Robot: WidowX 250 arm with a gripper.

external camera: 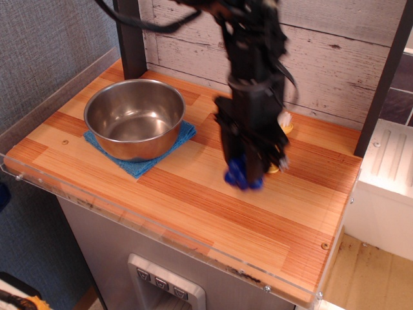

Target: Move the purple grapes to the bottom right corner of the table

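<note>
Above striped wooden table (193,213), jaws clamp glossy blue-violet grapes (242,178).

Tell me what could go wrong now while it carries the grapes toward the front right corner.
The purple grapes hang from the tips of the pincer, so a shallow grip might let them drop early. The arm hides most of the yellow brush, so a low swing could knock it. Released near the clear plastic edge, the round grapes might roll off.

Bare table (284,226) lies front-right of the hand (245,175); the steel bowl (134,117) stands far left.
</note>
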